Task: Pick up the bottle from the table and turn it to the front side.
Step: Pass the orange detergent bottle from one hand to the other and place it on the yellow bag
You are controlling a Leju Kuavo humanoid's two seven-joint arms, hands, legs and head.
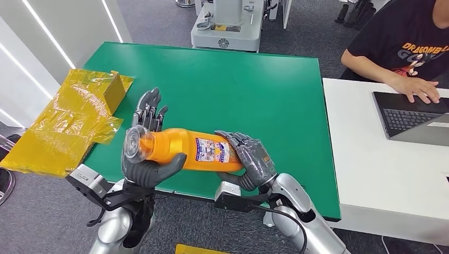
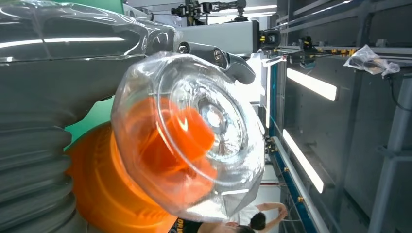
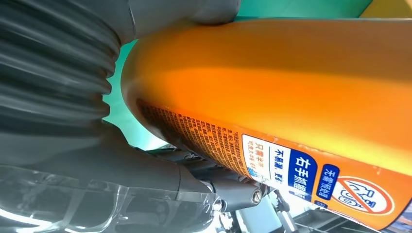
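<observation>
Nearest the robot, the orange bottle [image 1: 185,151] is held lying sideways above the front edge of the green table [image 1: 254,79] — off the surface. The left hand [image 1: 144,153] wraps the neck end just behind the clear cap [image 1: 135,145], thumb over the near side, fingers [image 1: 151,111] partly raised behind it. The right hand [image 1: 251,159] is closed around the base end. Gripping both ends likely lets the hands roll the bottle about its long axis; the printed label [image 1: 214,150] now faces upward. Through the clear cap an orange inner closure [image 2: 187,136] is visible — the bottle's contents cannot be judged. Farther left, crumpled yellow wrapping [image 1: 69,119] overhangs the table edge. Beyond, a person's hand [image 1: 421,87] rests on a laptop [image 1: 407,119].
</observation>
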